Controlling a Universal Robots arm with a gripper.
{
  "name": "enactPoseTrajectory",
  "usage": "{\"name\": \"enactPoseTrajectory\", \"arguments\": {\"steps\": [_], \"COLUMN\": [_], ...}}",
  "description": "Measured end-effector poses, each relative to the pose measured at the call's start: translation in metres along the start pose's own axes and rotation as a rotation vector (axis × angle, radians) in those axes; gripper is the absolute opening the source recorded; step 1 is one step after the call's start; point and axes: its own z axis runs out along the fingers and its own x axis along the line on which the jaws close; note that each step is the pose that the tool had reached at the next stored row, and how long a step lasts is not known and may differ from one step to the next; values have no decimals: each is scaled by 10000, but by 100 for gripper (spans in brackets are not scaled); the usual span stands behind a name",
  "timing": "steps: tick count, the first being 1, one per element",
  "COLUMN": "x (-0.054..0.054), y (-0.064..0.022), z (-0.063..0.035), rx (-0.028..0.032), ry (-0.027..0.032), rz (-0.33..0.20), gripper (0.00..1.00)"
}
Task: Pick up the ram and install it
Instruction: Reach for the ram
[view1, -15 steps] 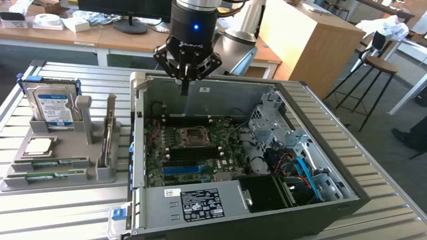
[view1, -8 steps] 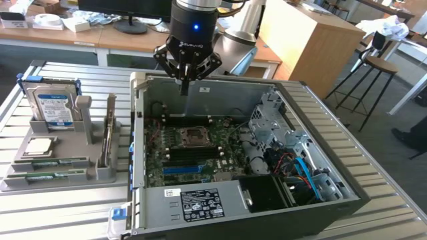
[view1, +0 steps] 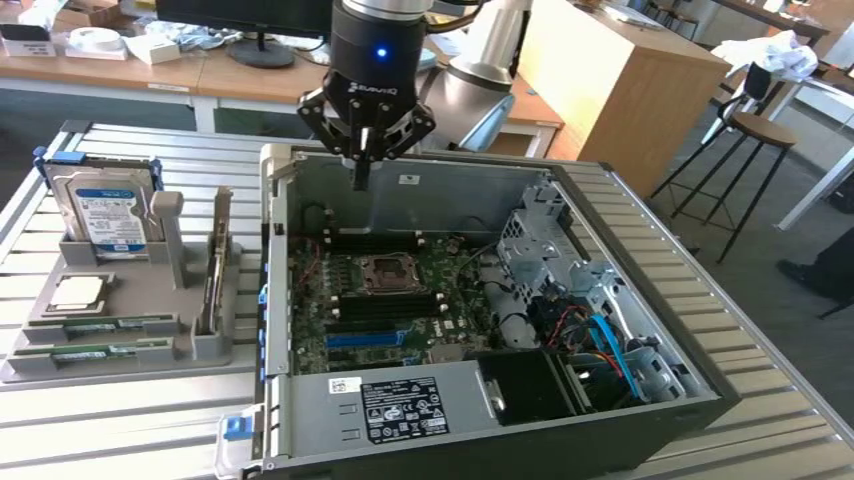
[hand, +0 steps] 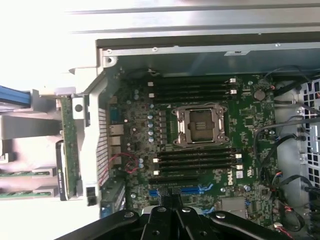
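Two look-alike green ram sticks (view1: 120, 322) (view1: 96, 351) lie in the grey holder (view1: 200, 345) at the exterior view's left, outside the case; I cannot tell which is the task's ram. The wrist view shows their ends (hand: 20, 173) (hand: 20, 192). My gripper (view1: 360, 178) hangs over the open computer case's back wall (view1: 400, 190), fingers together, nothing between them. In the wrist view its fingertips (hand: 172, 202) meet over the motherboard (hand: 250, 120). Empty black memory slots (hand: 195, 160) (view1: 380, 305) flank the CPU socket (hand: 200, 125).
The holder also carries a hard drive (view1: 107, 215), a square silver CPU chip (view1: 78, 293) and an upright card (view1: 218, 260). Inside the case are a power supply (view1: 400, 405), a metal drive cage (view1: 547, 240) and blue and orange cables (view1: 601, 340).
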Motion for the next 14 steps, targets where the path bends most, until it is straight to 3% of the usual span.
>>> {"name": "enactPoseTrajectory", "arguments": {"steps": [14], "x": [369], "y": [-28], "z": [-3], "rx": [1], "ry": [1], "rz": [-1], "gripper": [10]}}
